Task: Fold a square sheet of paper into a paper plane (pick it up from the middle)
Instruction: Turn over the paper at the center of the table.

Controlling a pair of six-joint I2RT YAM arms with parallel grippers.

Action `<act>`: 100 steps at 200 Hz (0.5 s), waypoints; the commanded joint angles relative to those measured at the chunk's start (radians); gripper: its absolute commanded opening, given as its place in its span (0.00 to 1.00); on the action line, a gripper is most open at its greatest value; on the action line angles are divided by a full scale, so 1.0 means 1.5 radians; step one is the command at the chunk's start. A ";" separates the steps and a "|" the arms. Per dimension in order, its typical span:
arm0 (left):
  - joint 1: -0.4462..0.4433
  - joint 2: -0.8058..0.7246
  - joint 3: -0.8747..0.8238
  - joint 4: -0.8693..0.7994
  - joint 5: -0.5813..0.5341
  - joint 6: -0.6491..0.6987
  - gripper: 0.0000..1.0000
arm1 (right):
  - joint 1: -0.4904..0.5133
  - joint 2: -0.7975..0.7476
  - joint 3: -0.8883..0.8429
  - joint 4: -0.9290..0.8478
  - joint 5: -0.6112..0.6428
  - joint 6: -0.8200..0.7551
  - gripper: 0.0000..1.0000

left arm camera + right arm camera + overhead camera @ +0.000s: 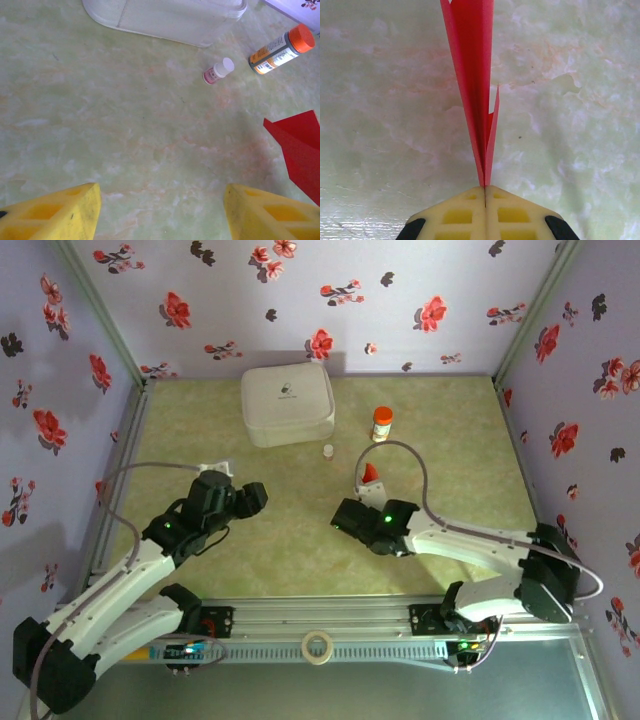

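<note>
The right jaws are clenched on the tail of the paper plane (470,75), a narrow, sharply creased red dart sticking out ahead of the pinch over the worktop (580,100). The left jaws hang spread and empty nearby. I'd pinch only the centre ridge and set it down gently, since thin paper buckles. The worktop is smooth, mottled green, and the white case (287,403) is rounded.

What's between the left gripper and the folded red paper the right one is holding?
Nothing visible. Only bare table lies between the open left gripper and the folded red paper pinched in the shut right gripper. The small white vial and orange-capped bottle stand farther back, off that line.
</note>
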 commanded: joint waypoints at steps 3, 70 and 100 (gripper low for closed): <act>0.010 -0.011 0.022 -0.024 -0.016 0.006 0.68 | 0.023 0.044 0.027 0.004 0.048 -0.012 0.04; 0.026 -0.058 0.014 -0.053 -0.063 -0.006 0.71 | 0.079 0.164 0.021 0.138 -0.106 -0.073 0.11; 0.027 -0.062 0.017 -0.060 -0.049 -0.008 0.72 | 0.083 0.191 0.042 0.169 -0.156 -0.048 0.19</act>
